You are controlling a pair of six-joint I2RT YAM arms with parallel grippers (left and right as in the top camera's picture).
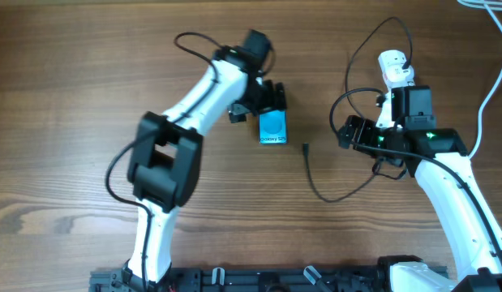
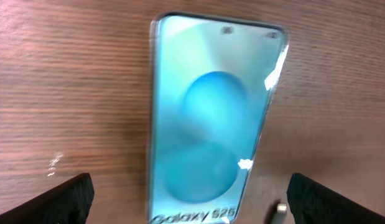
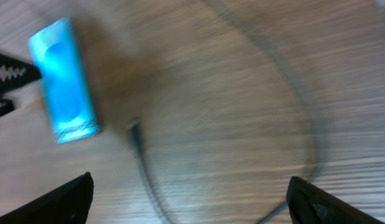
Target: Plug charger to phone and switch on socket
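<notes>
The phone point(image 1: 273, 128) lies flat on the wooden table, cyan screen up, with the "Galaxy" text at its near end. My left gripper point(image 1: 263, 104) hovers over the phone's far end, open, with a finger on each side of the phone point(image 2: 208, 124) in the left wrist view point(image 2: 192, 205). The charger's black plug tip point(image 1: 306, 148) lies just right of the phone, apart from it, and its cable curves back toward my right arm. My right gripper point(image 1: 348, 132) is open and empty, above the cable point(image 3: 148, 180). The white socket point(image 1: 394, 69) is partly hidden by my right arm.
A thick white cord point(image 1: 484, 105) runs down the table's far right edge. In the right wrist view the phone point(image 3: 63, 81) and plug tip point(image 3: 135, 132) show at the left, with my left gripper's fingers point(image 3: 5, 74) beside the phone.
</notes>
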